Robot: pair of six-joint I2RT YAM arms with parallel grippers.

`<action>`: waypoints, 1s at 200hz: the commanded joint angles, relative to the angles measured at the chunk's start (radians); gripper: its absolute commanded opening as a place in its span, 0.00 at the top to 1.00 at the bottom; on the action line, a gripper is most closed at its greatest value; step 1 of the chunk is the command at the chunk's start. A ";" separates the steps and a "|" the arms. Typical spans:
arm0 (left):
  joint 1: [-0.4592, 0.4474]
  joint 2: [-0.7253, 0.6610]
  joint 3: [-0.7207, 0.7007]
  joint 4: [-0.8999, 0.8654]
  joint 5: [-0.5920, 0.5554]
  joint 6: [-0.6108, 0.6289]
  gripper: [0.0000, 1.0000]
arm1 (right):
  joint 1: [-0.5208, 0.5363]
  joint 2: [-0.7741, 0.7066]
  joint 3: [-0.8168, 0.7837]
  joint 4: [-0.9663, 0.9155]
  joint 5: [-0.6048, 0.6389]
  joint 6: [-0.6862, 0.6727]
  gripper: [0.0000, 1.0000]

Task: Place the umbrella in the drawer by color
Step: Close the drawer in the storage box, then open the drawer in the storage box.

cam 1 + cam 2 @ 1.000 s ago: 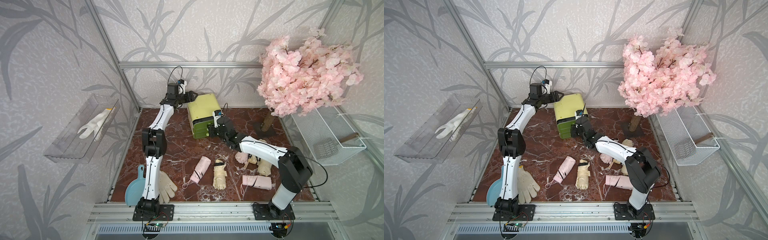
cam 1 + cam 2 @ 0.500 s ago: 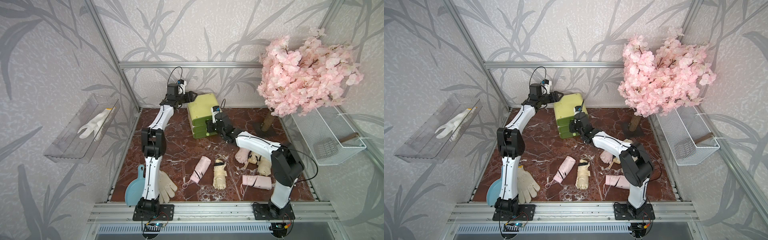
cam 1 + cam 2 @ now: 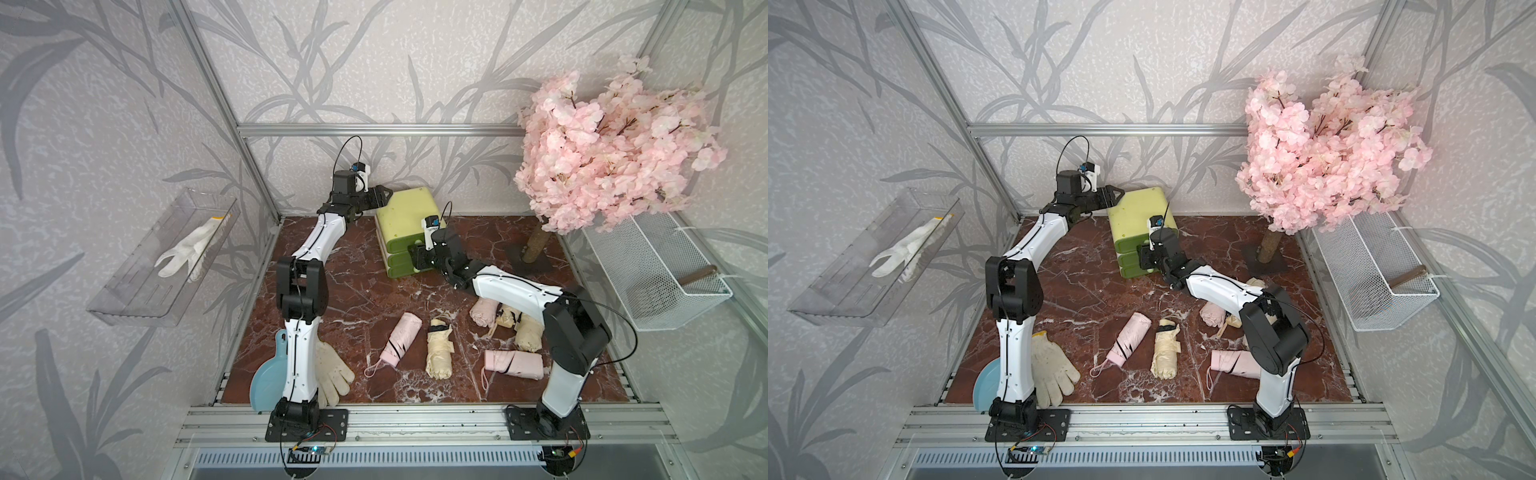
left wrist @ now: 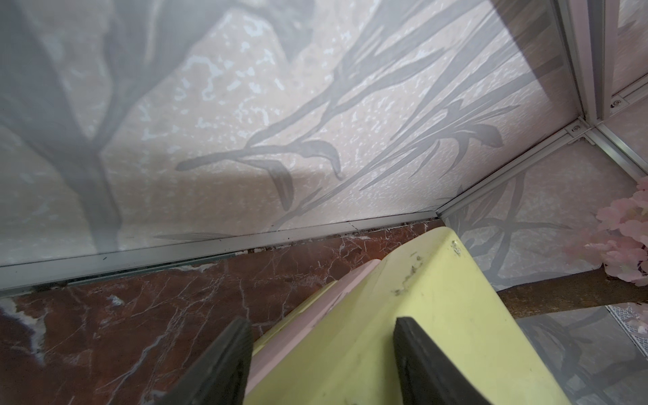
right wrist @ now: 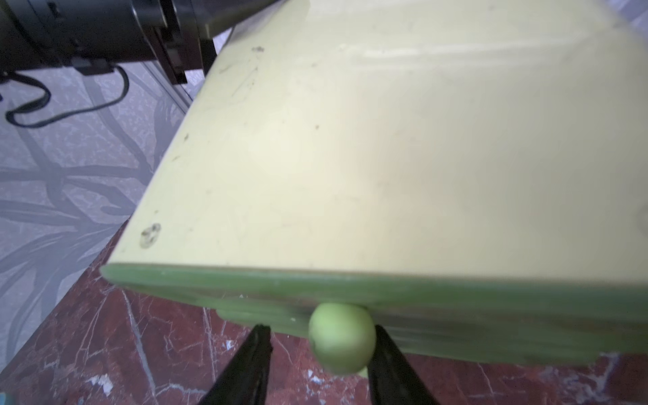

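— Where is the umbrella?
— The folded pink fabric umbrella [image 3: 397,340] lies near my bases, well apart from both jaws.
— And the drawer?
— Farther back stands the lime-yellow plastic drawer chest [image 3: 405,212]. My right gripper [image 5: 319,329], jaws apart, flanks its round green knob [image 5: 341,338]. My left gripper [image 4: 322,322], jaws apart too, straddles its far corner.

My left arm rises from its base, bends at the elbow and levels out toward the back corner of the drawer [image 3: 405,216]. There my left hand [image 4: 319,321] has its jaws apart, straddling the top edge. My right arm stretches low toward the drawer's front. My right hand [image 5: 319,326] has its jaws parted around the top knob [image 5: 342,342], one finger touching it, the other clear.
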State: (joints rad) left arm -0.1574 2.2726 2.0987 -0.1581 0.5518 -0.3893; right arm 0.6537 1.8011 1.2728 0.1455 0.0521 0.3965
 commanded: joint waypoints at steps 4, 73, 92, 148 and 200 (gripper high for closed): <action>-0.057 0.047 0.029 -0.215 0.077 -0.009 0.33 | -0.009 -0.117 -0.076 -0.013 -0.053 0.017 0.50; -0.057 0.067 0.067 -0.265 0.063 0.019 0.33 | -0.031 -0.106 -0.239 0.176 -0.065 0.124 0.56; -0.058 0.067 0.068 -0.273 0.063 0.027 0.33 | -0.052 -0.063 -0.243 0.225 -0.063 0.146 0.58; -0.057 0.067 0.067 -0.276 0.068 0.030 0.33 | -0.073 0.025 -0.200 0.300 -0.098 0.192 0.59; -0.057 0.067 0.068 -0.281 0.071 0.035 0.33 | -0.074 0.083 -0.167 0.351 -0.126 0.237 0.59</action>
State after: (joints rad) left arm -0.1692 2.2929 2.1777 -0.2836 0.5545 -0.3767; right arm 0.5797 1.8595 1.0672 0.4286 -0.0566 0.6041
